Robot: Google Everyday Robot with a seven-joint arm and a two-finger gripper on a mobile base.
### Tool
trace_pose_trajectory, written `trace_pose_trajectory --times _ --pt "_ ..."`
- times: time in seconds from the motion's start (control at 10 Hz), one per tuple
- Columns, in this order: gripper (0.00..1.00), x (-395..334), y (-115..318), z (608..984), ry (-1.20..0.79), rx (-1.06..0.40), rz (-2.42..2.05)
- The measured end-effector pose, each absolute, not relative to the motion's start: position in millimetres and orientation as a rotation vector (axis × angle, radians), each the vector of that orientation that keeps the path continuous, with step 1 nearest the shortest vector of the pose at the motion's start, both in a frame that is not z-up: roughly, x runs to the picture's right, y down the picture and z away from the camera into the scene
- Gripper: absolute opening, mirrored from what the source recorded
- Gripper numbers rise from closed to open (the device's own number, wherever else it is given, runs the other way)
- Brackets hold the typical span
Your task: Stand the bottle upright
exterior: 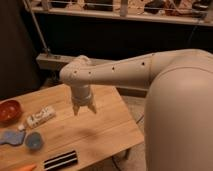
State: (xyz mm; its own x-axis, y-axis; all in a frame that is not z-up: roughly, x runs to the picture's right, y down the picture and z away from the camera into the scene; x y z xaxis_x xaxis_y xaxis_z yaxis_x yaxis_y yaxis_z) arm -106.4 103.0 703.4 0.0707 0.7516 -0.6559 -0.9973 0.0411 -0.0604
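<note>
The camera view looks down across a wooden table (107, 131), with the robot's pale arm (130, 72) reaching in from the right. The gripper (85, 110) points downward and hangs above the middle of the table, its two fingers spread wide with nothing between them and touching nothing. The bottle (41, 116) lies on its side on the table top, to the left of the gripper and apart from it. Near the bottle, at the table's left edge, sits a red bowl (10, 111); its inside and its red outer side show. In front of the bottle lie a round blue cup (34, 141) and a pale blue flat piece (11, 137). A black-and-white striped piece (60, 160) lies by the near edge.
</note>
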Motion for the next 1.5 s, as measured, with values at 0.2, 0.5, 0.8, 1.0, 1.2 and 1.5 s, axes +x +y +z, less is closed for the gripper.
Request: trace_pose_trajectory --times 0.2,0.5,0.8,1.0,1.2,1.5 --pt "0.65 -106 103 703 0.523 -0.590 1.436" --pt "0.65 -107 98 703 0.510 -0.578 1.428" --pt "0.65 -122 43 700 0.367 -0.443 1.291" --pt "0.65 -142 2 690 0.239 -0.388 1.169" --pt "0.65 -161 -15 685 0.144 -0.403 1.057" --pt "0.65 -211 -2 673 0.005 -0.585 0.759"
